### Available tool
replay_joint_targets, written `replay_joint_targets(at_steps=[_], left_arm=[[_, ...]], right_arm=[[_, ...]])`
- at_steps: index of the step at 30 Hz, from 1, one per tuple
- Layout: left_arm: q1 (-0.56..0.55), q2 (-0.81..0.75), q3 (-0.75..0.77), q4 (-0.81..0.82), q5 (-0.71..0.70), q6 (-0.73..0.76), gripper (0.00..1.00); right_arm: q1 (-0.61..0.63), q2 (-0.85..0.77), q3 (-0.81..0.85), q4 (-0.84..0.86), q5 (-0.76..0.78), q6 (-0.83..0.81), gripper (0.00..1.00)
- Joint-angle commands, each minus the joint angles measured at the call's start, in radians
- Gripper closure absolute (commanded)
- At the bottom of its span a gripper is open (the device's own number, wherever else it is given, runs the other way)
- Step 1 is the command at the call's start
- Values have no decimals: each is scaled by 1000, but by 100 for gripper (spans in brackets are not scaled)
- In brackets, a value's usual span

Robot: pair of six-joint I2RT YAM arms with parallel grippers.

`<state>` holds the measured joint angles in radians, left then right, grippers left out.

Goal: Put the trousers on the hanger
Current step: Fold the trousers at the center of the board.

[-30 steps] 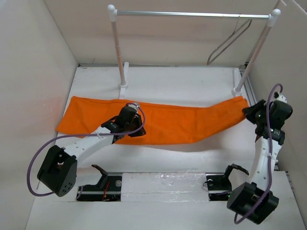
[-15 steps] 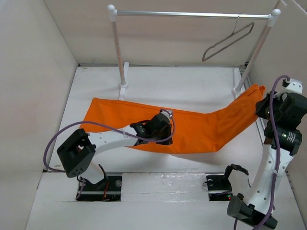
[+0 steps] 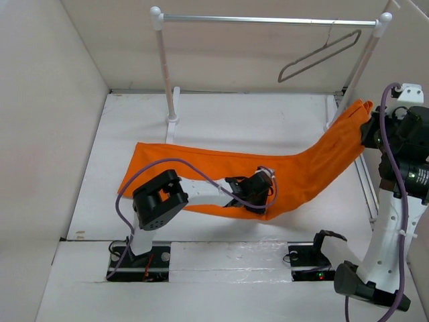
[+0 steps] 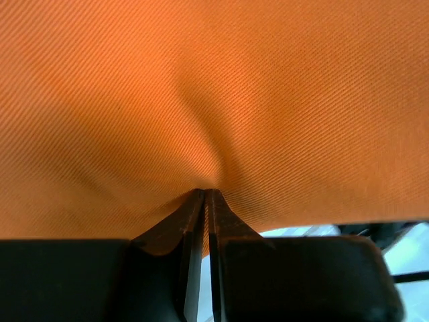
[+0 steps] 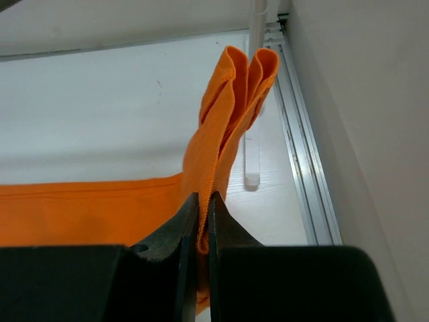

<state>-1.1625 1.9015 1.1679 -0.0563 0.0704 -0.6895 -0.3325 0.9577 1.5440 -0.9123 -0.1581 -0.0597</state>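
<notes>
Left hand (image 4: 204, 196) is clamped tight on the trousers (image 3: 301, 168). It's pinching a fold of orange cloth at the near edge, roughly mid-length, and its wrist view is basically wall-to-wall orange puckering into the closed fingers.

Over on the right, the right hand (image 5: 203, 201) is clenched too. It grips the bunched end of the trousers and holds it up off the tabletop (image 3: 248, 121), close to the right wall. So the trousers lie flat on the left and rise to that lifted right end.

Tabletop is plain white, boxed in by pale walls left, far and right. At the far side a silver rail (image 3: 268, 20) sits on two white posts. The hanger (image 3: 318, 59) is hooked near the rail's right end, tilted, apart from the cloth.

Count: two arms, two hands, one pair of trousers, one hanger, one rail.
</notes>
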Motion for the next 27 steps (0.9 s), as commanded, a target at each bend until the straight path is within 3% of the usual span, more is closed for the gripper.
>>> replay_joint_targets(at_steps=[1, 5, 6, 7, 8, 9, 10, 13, 14, 17, 20, 21, 24, 25, 26, 27], left_arm=[[-8, 76, 87, 36, 45, -24, 96], [-31, 185, 218, 4, 137, -31, 100], [-31, 151, 205, 10, 120, -15, 100], [-31, 151, 184, 12, 120, -15, 100], [-31, 80, 164, 7, 67, -5, 100], [1, -14, 110, -16, 11, -5, 100], [21, -15, 77, -29, 11, -2, 100], [96, -264, -13, -115, -144, 10, 97], [159, -394, -55, -144, -228, 13, 97], [288, -645, -108, -255, -335, 24, 95], [534, -847, -113, -301, -365, 57, 92], [681, -886, -102, -300, -359, 71, 91], [921, -937, -10, -284, -200, 136, 89], [1075, -934, 18, -295, -145, 145, 89], [1139, -920, 77, -306, -41, 162, 89], [1179, -908, 107, -319, -31, 163, 89]], right_arm=[[36, -8, 74, 81, -18, -12, 100], [131, -31, 22, 144, -125, 30, 100], [283, -34, -39, 211, -117, 56, 100], [285, -34, -39, 211, -95, 57, 100], [350, -30, -57, 233, -60, 95, 100], [491, -4, -71, 259, 21, 112, 100], [565, 15, -70, 274, 67, 119, 100], [761, 114, -24, 329, 219, 135, 100], [847, 143, -3, 354, 233, 136, 100], [926, 283, 83, 398, 239, 136, 100], [996, 430, 183, 472, 207, 136, 100], [1039, 470, 208, 486, 210, 135, 100], [1104, 645, 324, 530, 187, 156, 100], [1157, 692, 350, 544, 180, 162, 100], [1182, 786, 382, 561, 177, 172, 100], [1207, 834, 428, 572, 175, 197, 100]])
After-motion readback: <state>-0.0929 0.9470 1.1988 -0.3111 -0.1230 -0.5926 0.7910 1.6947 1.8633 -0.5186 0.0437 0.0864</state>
